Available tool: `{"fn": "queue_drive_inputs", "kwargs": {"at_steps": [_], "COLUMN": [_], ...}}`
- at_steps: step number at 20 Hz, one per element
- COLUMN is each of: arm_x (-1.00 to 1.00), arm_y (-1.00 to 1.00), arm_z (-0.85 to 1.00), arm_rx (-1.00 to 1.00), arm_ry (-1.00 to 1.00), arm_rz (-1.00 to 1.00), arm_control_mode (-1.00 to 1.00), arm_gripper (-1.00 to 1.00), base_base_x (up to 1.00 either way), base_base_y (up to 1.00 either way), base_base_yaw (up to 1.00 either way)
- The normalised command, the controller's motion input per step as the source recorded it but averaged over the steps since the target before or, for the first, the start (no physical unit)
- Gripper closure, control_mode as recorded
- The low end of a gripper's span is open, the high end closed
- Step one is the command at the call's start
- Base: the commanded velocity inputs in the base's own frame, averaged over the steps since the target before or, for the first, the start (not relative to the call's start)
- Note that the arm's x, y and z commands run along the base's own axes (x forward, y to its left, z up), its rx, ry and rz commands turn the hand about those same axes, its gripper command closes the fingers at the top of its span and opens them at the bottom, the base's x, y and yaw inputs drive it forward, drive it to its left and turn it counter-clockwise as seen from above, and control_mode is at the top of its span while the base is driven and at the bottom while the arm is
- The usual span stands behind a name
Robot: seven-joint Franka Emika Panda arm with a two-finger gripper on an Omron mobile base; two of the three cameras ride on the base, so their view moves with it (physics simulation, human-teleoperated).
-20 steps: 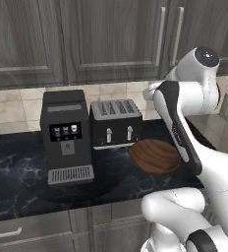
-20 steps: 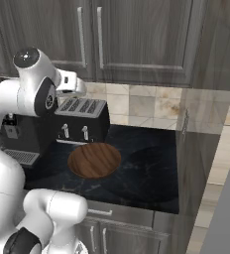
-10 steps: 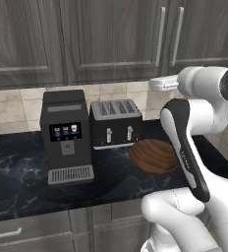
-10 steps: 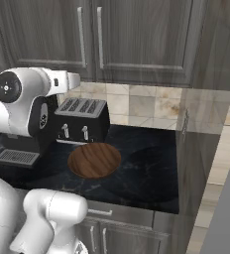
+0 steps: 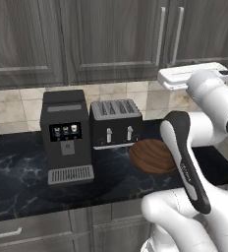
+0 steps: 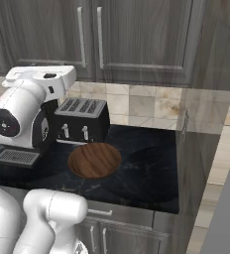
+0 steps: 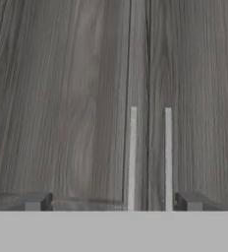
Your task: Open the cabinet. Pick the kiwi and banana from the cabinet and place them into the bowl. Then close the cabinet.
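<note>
Grey cabinet (image 7: pixel 76 98) before open tool (image 7: pixel 112 202)

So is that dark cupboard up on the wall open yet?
Shut. Both doors of the cabinet lie flush, their silver handles side by side. The open gripper faces them without touching.

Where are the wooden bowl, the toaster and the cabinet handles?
bowl (image 6: pixel 94 159): right base view, middle of its inside.
toaster (image 5: pixel 115 124): left base view, its front face.
cabinet handles (image 7: pixel 132 157): hand view, the left bar's middle.
</note>
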Motion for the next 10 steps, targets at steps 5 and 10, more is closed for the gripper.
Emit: {"fn": "queue_drive_inputs", "kwargs": {"at_steps": [5,10], "arm_x": [-0.02,0.07], "arm_y": [0.0,0.0], "arm_z": [0.03,0.0], "arm_rx": [0.0,0.0], "arm_ry": [-0.05,0.0], "arm_rz": [0.0,0.0], "arm_control_mode": [-1.0,-1.0], "arm_gripper": [-1.0,-1.0], "base_base_x": [0.0,0.0], "base_base_y": [0.0,0.0], "base_base_yaw": [0.0,0.0]}}
